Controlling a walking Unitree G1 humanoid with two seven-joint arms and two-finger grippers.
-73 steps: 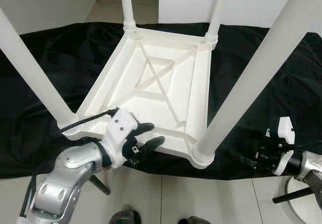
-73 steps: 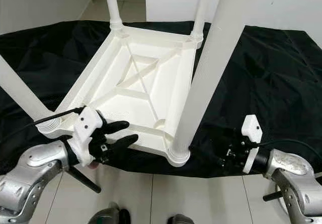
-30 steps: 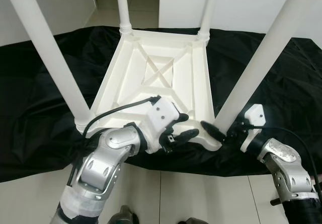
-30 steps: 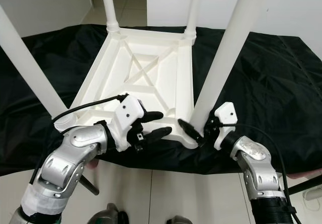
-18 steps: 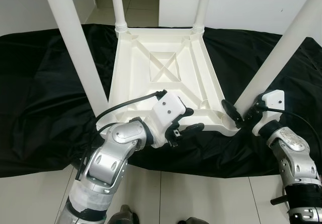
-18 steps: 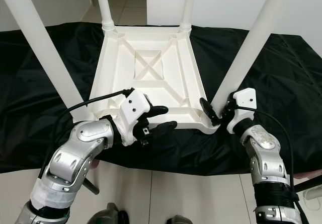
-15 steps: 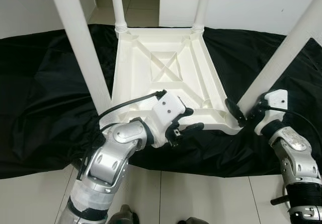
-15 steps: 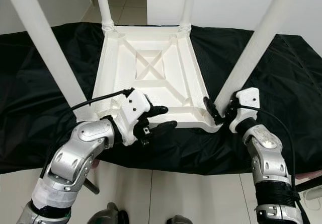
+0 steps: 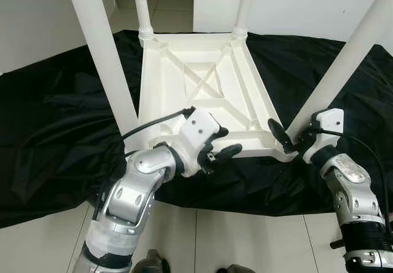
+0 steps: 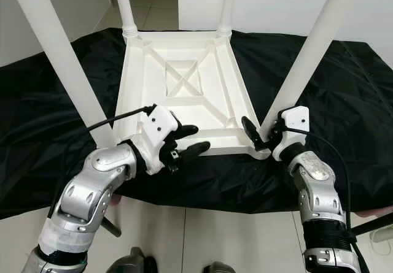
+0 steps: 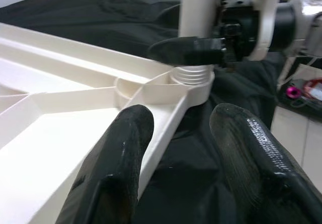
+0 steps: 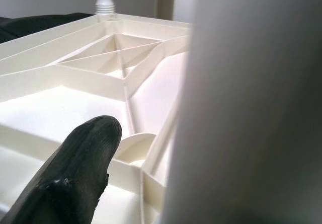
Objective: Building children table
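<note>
A white plastic children's table (image 9: 202, 83) lies upside down on a black cloth (image 9: 55, 132), with its legs pointing up. My left gripper (image 9: 222, 143) is open at the table's near rim, and the rim (image 11: 166, 118) runs between its two fingers (image 11: 118, 153). My right gripper (image 9: 293, 139) is at the foot of the near right leg (image 9: 344, 64). One black finger (image 9: 277, 132) reaches along the inner side of that leg and the other is hidden behind it. In the right wrist view a gap shows between that finger (image 12: 75, 173) and the leg (image 12: 251, 103).
The near left leg (image 9: 101, 52) rises close to my left arm. Two far legs (image 9: 142, 6) stand at the back corners. Pale floor tiles (image 9: 245, 242) run along the cloth's near edge. White walls and a doorway lie behind.
The right gripper has moved across to the near right leg, and the left gripper has moved along the near rim toward it. The table has turned too.
</note>
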